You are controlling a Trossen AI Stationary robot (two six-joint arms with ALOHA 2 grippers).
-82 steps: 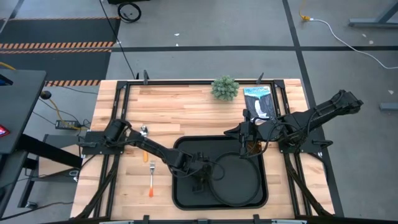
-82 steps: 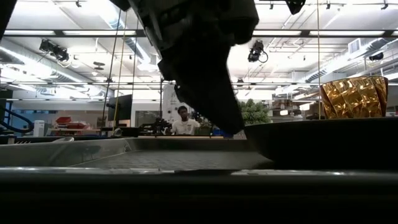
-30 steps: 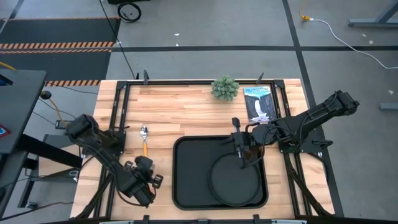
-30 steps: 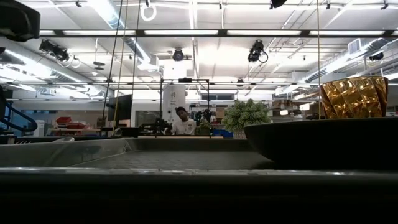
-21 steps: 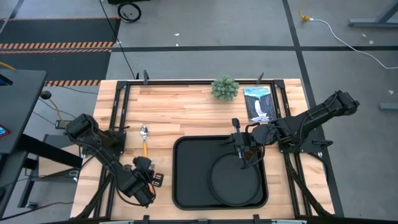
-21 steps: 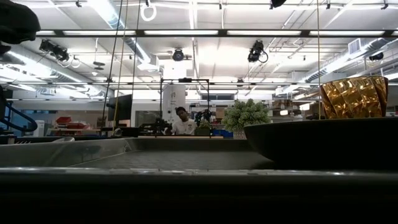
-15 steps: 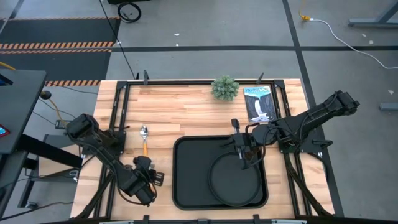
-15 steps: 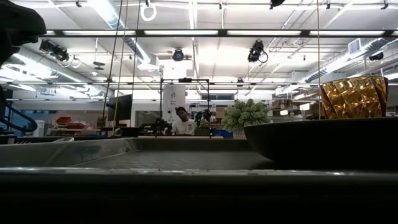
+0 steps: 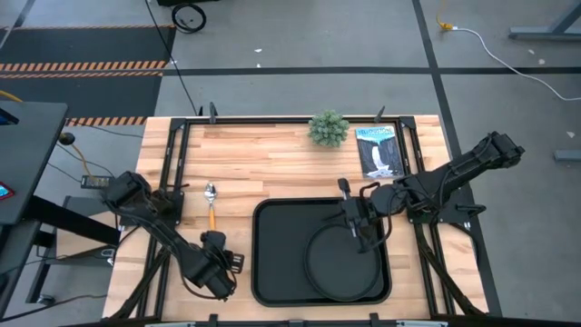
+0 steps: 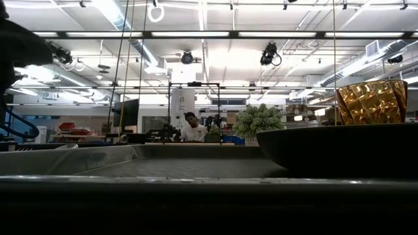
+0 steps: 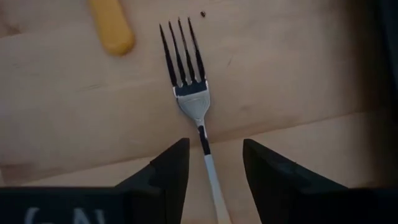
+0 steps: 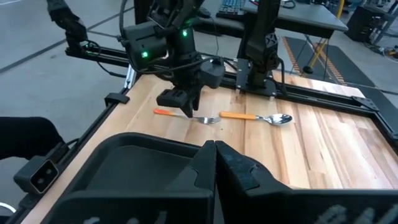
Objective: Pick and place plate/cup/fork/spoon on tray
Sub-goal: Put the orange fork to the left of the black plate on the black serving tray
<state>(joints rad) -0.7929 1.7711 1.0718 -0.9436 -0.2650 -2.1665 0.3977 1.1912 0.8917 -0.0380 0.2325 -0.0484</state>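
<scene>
Bare wood around fork (image 11: 194, 93), spoon (image 12: 255, 117) nearby

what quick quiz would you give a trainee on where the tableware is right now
1. True or false: the plate lies inside the tray.
2. The left gripper has its fingers open on either side of which item? A) the cup B) the fork C) the spoon
3. Fill in: the fork lies on the wooden ___, not yet on the tray.

Key: 1 true; 2 B; 3 table.
</scene>
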